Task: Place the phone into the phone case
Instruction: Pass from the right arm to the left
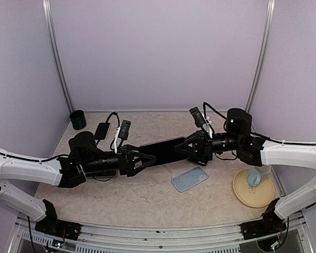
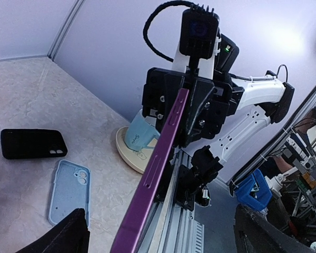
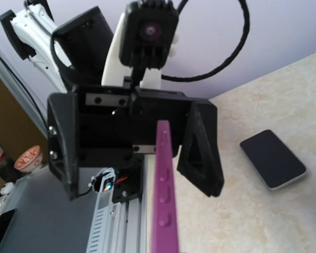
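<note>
**A:** Nearest the lens is the slim purple-edged phone (image 3: 166, 211). It runs edge-on from the bottom of the right wrist view straight out to the other arm.

**B:** Who has it?

**A:** The right gripper (image 1: 185, 149). The left wrist view shows its fingers pressed against both flat faces of one end. The left gripper (image 1: 147, 159) is spread wide around the other end, with a gap on each side. The phone hangs level above the table (image 1: 147, 211), between the two arms.

**B:** And the case?

**A:** The light blue phone case (image 1: 190, 179) lies flat and open side up, near the phone on the side towards the arm bases. Nothing covers it.

**B:** What else is around?

**A:** On the right, a round beige plate (image 1: 242, 197) carries a pale blue mug (image 1: 254, 177). At the back left, a black phone (image 1: 101, 130) lies flat near a small black cup (image 1: 78, 119).

**B:** Do the views differ?

**A:** Yes. The left wrist view shows a black phone case (image 2: 34, 143) on the table beside the blue one. From above I cannot find it, since the arms and the held phone cover the middle of the table. Only the right wrist view shows the lying phone's pale rim.
</note>
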`<state>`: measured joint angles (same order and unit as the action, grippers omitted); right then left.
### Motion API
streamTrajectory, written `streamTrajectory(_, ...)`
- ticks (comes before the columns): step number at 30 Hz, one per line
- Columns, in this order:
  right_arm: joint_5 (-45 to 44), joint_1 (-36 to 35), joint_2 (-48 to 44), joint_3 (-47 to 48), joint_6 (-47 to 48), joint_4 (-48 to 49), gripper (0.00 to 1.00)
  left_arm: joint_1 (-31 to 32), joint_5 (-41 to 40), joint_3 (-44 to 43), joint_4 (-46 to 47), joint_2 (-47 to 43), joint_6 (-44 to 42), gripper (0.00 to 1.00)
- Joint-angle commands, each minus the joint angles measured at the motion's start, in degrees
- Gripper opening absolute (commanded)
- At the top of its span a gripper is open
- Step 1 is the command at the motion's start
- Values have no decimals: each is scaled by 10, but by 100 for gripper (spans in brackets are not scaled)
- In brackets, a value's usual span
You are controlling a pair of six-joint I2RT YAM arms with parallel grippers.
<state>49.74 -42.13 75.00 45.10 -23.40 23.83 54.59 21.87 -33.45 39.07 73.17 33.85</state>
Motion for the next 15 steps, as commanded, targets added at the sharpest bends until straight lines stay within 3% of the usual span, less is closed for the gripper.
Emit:
streamTrajectory(1, 26, 4, 17, -2, -23, 75, 0, -7, 41, -13, 47, 17, 22, 92)
streamTrajectory(15, 12, 4, 36, -13, -44, 133, 0, -6, 34, 20, 161, 33, 76, 87)
